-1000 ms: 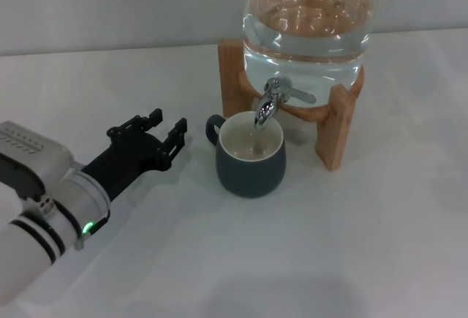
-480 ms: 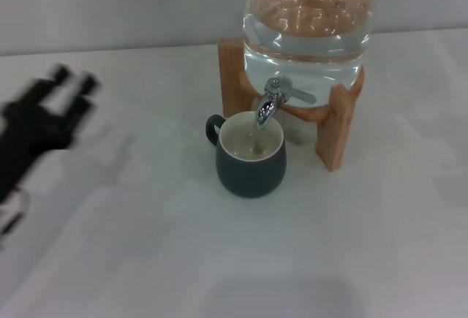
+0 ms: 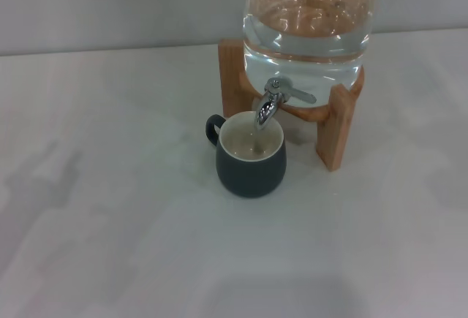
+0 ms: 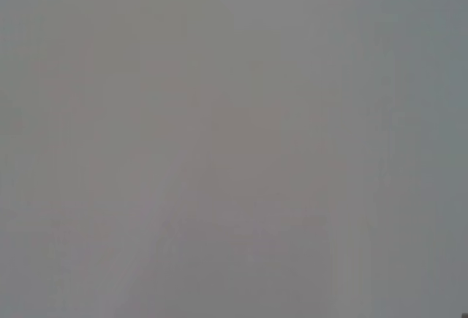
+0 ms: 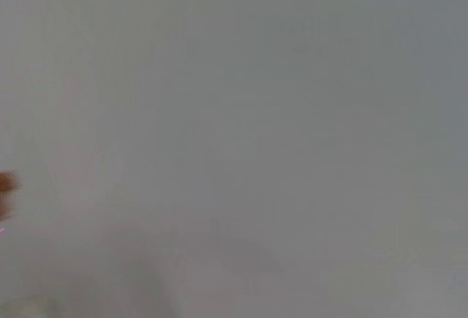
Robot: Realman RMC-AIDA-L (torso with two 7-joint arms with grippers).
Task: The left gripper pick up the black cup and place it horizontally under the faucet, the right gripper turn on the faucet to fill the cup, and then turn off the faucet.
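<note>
**Zero grippers in view: cup set under spout, left arm withdrawn**

Neither gripper shows in any current view. The left wrist view gives only a plain grey surface; the right one also shows a bit of brown at its left edge. The state of either pincer therefore cannot be told; neither is seen spread, pressed together or pinching anything.

Nearest the robot, the white table [image 3: 110, 259] is bare where the left arm lay a second ago. At that time the left gripper stood just beside the cup handle with its fingers apart; half a second ago it was a blur pulling off to the robot's left; now it is out of the head view. The left arm has released the cup and retreated.

Mid-field, the black cup [image 3: 250, 164] stands upright on the table, mouth up, its loop handle toward the robot's left. It has not shifted across the three moments. Its cream inside is visible; whether it holds any water cannot be told.

Just behind and above it, the faucet [image 3: 270, 102] points its spout down over the cup mouth. The lever juts to the robot's right, unchanged. No stream can be made out.

Farthest back, the clear water jug [image 3: 307, 18] sits in its wooden stand [image 3: 338, 124].

Judgement: placement is complete. The next step belongs to the right gripper, which must reach the lever without nudging the cup.
</note>
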